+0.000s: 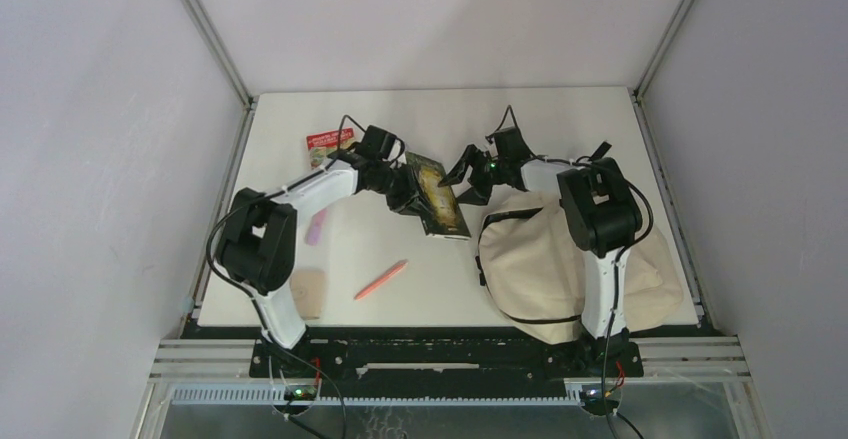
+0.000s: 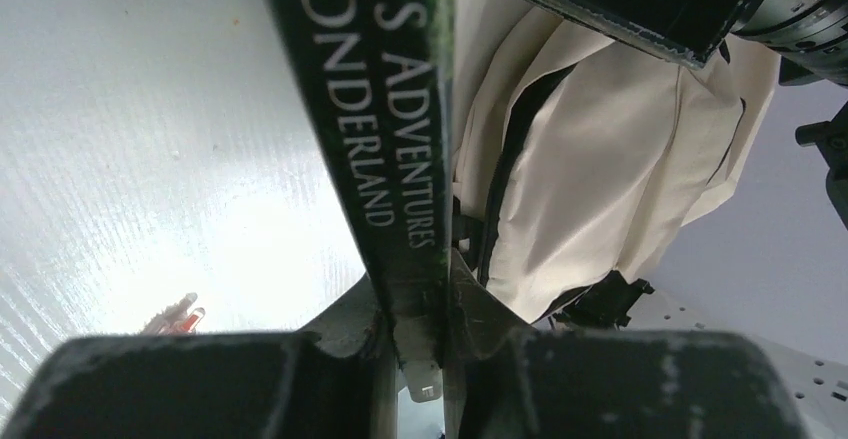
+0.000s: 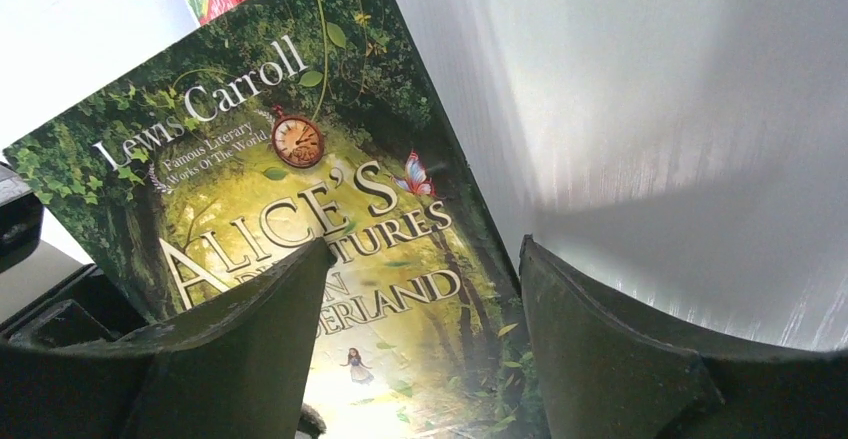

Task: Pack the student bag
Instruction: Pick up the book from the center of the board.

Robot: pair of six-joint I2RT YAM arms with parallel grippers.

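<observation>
Just left of the student bag, which sits slumped at the near right of the table by the right arm, the left gripper has its jaws pinched onto the spine edge of an Alice in Wonderland paperback, so I'd guess that's what goes in next. It's lifted and tilted, with its long axis running from off the bag's far-left side down toward the bag's left edge. The near corner looks almost on the canvas, though I can't tell if it actually touches. From the left wrist view the bag's dark zipper line is right beyond the spine, so the move is basically a handover to the right gripper before the book goes into the bag, if the mouth gapes enough, which I honestly can't tell. Meanwhile the right gripper hovers at the bag's far-left corner, fingers spread wide with nothing between them, facing the cover. It's the one nearer the bag and is kinda parked there to take the book. Further left of the bag, well apart, are an orange pen, a pink eraser-looking thing and a red booklet, none of them in the way.
</observation>
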